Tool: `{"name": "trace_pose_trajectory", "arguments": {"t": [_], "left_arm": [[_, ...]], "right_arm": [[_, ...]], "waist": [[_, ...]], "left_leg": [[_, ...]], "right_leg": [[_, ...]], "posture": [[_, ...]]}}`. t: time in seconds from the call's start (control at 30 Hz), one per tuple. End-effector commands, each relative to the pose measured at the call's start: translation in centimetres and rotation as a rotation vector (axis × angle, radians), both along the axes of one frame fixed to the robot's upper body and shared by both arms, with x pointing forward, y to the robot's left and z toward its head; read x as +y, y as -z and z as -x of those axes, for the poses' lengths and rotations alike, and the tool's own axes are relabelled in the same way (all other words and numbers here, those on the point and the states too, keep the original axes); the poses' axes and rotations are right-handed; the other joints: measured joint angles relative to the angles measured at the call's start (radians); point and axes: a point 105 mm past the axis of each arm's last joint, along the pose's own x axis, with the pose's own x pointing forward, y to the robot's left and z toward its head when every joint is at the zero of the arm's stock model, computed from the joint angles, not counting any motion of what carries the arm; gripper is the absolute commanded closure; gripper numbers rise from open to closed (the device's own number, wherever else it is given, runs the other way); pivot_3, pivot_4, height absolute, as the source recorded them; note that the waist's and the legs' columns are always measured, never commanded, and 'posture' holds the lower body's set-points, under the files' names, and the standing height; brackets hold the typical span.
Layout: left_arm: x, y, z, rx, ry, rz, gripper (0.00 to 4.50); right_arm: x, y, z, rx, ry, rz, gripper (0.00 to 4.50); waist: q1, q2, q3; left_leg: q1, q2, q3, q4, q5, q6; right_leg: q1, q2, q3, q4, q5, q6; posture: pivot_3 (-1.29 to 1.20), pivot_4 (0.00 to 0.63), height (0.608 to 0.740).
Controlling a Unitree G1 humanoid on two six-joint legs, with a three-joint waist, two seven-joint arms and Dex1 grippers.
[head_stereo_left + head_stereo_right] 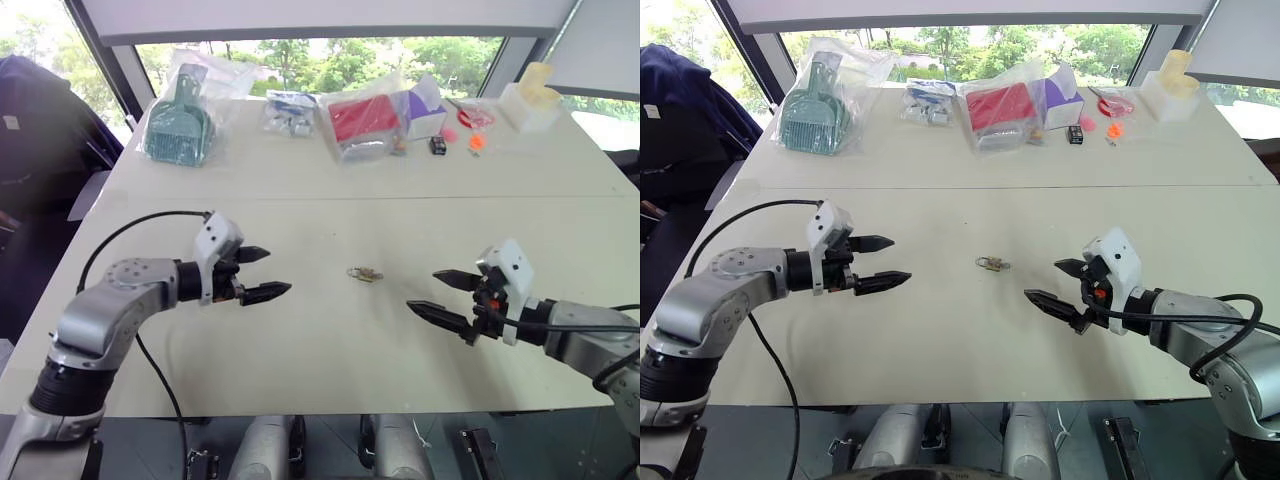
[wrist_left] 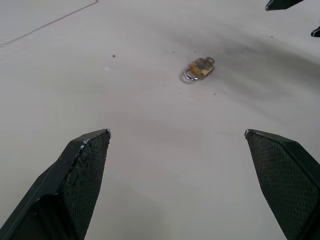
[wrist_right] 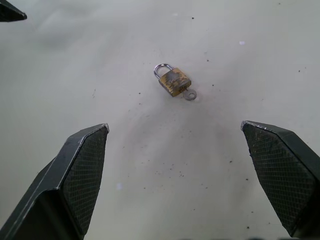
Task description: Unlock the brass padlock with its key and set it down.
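Brass padlock [image 3: 173, 81] with key [image 3: 189, 94] in its base, flat on the bench [image 1: 330, 350], midway between left hand [image 1: 260, 274] and right hand [image 1: 438, 294]; both wide open, empty, apart from it.

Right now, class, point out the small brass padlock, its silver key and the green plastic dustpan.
small brass padlock [image 3: 174, 81], right wrist view, on the brass body.
silver key [image 3: 189, 95], right wrist view, on its round head.
green plastic dustpan [image 1: 180, 128], left eye view, on its ribbed pan.
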Motion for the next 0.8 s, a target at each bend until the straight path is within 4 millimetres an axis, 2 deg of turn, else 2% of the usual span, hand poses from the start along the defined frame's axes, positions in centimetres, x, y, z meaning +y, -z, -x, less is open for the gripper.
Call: {"name": "trace_pose_trajectory", "arguments": {"t": [0.03, 0.17, 0.27, 0.37, 0.43, 0.6, 0.8], "left_arm": [[-0.1, -1.5, -0.4, -0.057, 0.044, -0.015, 0.0], [-0.8, -2.1, -0.9, -0.095, 0.141, -0.048, 0.0], [-2.0, -2.9, -2.1, -0.138, 0.252, -0.112, 0.0], [-3.1, -1.8, -3.8, -0.201, 0.418, -0.387, 0.0], [-4.1, -1.9, -5.2, -0.252, 0.494, -0.474, 0.0], [-8.8, -3.5, -6.6, -0.216, 0.634, -0.408, 0.0], [-13.7, -1.7, -7.2, -0.198, 0.686, -0.433, 0.0]], "right_arm": [[0.5, -0.9, 0.0, -0.053, -0.006, -0.005, 0.09], [0.7, -0.9, 0.0, -0.053, -0.001, -0.004, 0.09], [0.8, -0.7, -0.2, -0.051, 0.002, -0.004, 0.09], [0.8, -0.6, -0.4, -0.057, 0.012, 0.007, 0.09], [0.7, -0.6, -0.4, -0.069, 0.032, 0.006, 0.09], [0.7, 0.0, 0.3, -0.077, 0.083, -0.014, 0.09], [1.1, 0.4, 0.9, -0.094, 0.15, -0.042, 0.09]], "waist": [[0.0, 0.0, 0.0], [0.002, 0.0, 0.0], [0.007, 0.0, 0.0], [0.016, 0.0, 0.0], [0.023, 0.0, 0.0], [0.03, -0.001, 0.0], [0.023, -0.002, 0.001]], "left_leg": [[0.0, 0.0, 0.0, 0.0, 0.0, 0.0], [0.0, 0.0, 0.0, 0.0, 0.001, 0.001], [0.0, 0.0, 0.0, 0.0, 0.001, 0.001], [0.0, -0.001, 0.001, 0.0, 0.001, 0.001], [0.0, -0.001, 0.001, 0.0, 0.002, 0.002], [-0.004, -0.001, 0.001, 0.003, 0.001, 0.005], [-0.006, -0.001, 0.002, 0.007, -0.002, 0.01]], "right_leg": [[0.0, 0.0, 0.0, 0.0, 0.0, 0.0], [0.0, 0.0, 0.0, 0.0, 0.0, 0.0], [0.001, 0.0, 0.0, 0.0, 0.0, 0.0], [0.001, 0.0, 0.0, 0.0, 0.0, 0.0], [0.0, 0.0, 0.0, 0.0, 0.0, 0.0], [-0.002, 0.0, 0.0, 0.0, 0.0, 0.0], [-0.001, -0.001, 0.0, 0.0, 0.0, 0.001]], "posture": [[0.0, 0.15, 0.735], [0.0, 0.15, 0.735], [0.0, 0.15, 0.735], [0.0, 0.15, 0.735], [0.0, 0.15, 0.735], [0.0, 0.15, 0.735], [0.0, 0.15, 0.735]]}}
